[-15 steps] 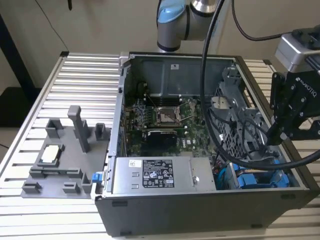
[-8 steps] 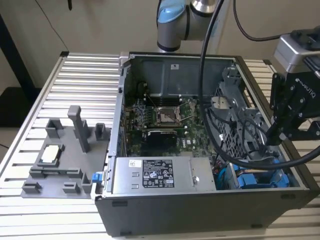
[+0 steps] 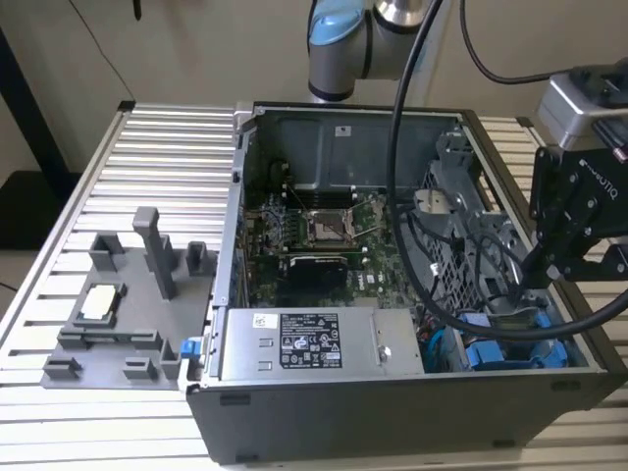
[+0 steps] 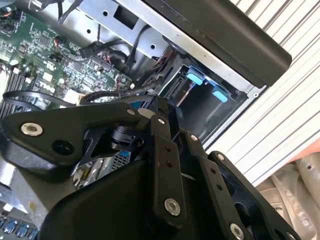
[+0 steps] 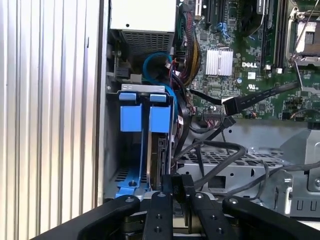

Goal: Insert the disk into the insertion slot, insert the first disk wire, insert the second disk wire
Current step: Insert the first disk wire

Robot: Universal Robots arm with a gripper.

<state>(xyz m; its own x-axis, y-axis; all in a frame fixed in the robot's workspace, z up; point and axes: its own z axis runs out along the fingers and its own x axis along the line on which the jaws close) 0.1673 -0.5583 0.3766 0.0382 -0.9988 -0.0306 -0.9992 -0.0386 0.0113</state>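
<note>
The disk (image 5: 164,150) stands edge-on in its blue carrier (image 5: 160,119) inside the insertion slot (image 5: 111,150), a grey bay of the perforated drive cage (image 3: 469,231). A second blue carrier (image 5: 131,118) sits beside it. My gripper (image 5: 177,197) hangs just over the disk's near end, shut on a small black wire connector (image 5: 178,186) whose black cable (image 5: 220,149) loops away over the cage. In the exterior view the gripper (image 3: 535,280) is at the case's right side, above the blue carriers (image 3: 510,345). Another black flat connector (image 5: 230,105) lies loose over the motherboard.
The open computer case (image 3: 392,412) lies on a slatted aluminium table (image 3: 147,137). Inside are the motherboard (image 3: 314,231), a silver box with a sticker (image 3: 314,343) and bundled cables (image 3: 442,245). A grey fixture (image 3: 128,294) with small parts sits at the exterior view's left.
</note>
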